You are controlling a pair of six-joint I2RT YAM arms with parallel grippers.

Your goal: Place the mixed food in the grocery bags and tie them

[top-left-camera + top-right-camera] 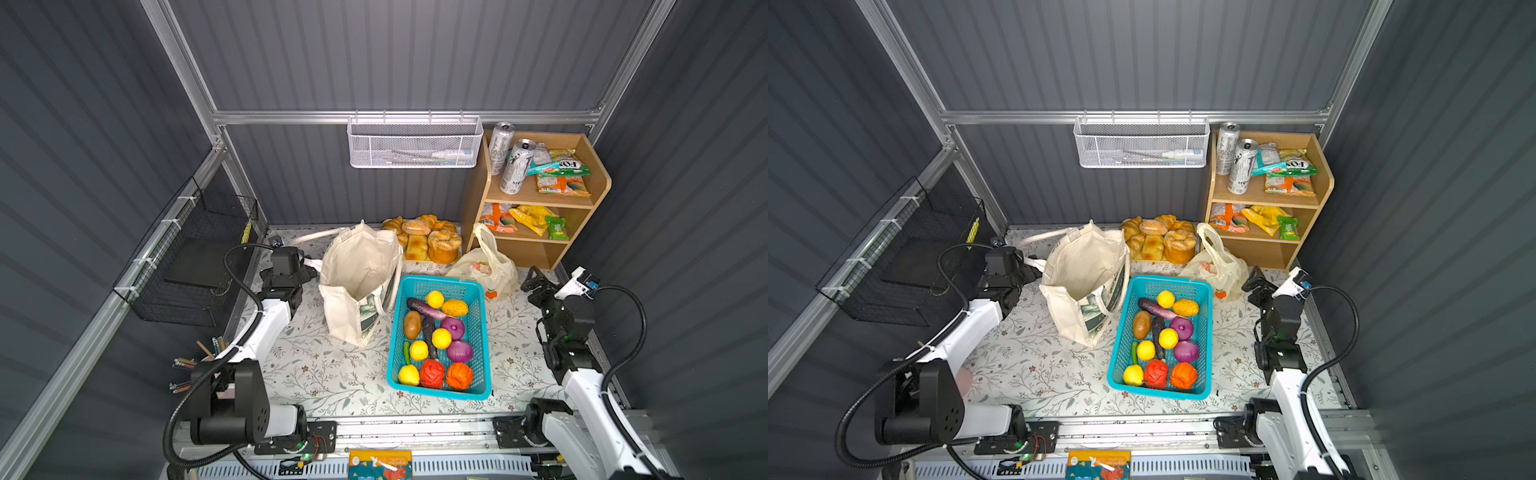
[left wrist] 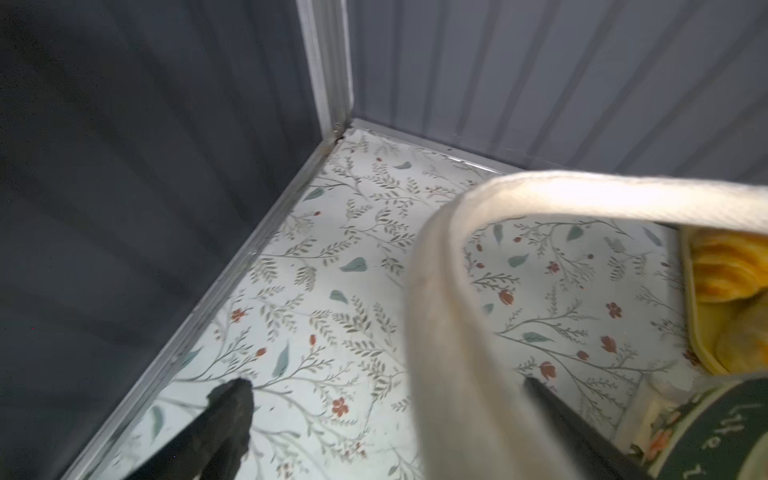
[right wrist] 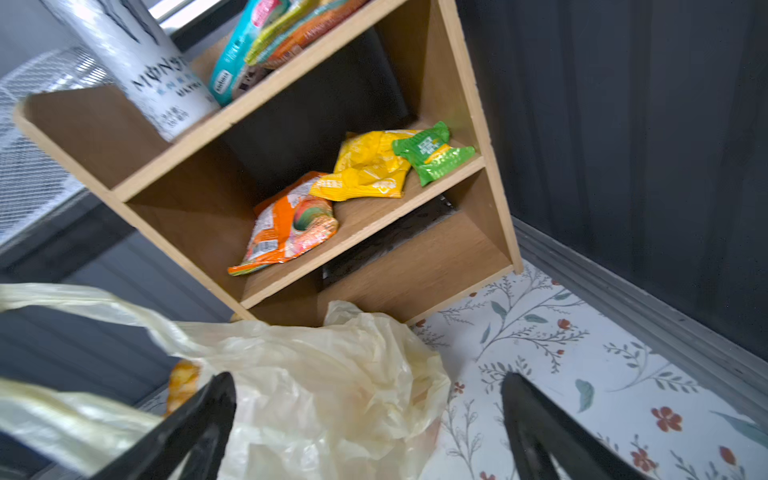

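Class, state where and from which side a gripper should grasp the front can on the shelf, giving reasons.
Grip the front can around its mid-body, probably coming from the open front of the shelf. It stands upright, a round column; the rear can is close behind it and packets lie beside it, so the front looks clearest.

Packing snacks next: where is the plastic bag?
In both top views the plastic bag lies right of centre, between the wooden shelf and the basket.
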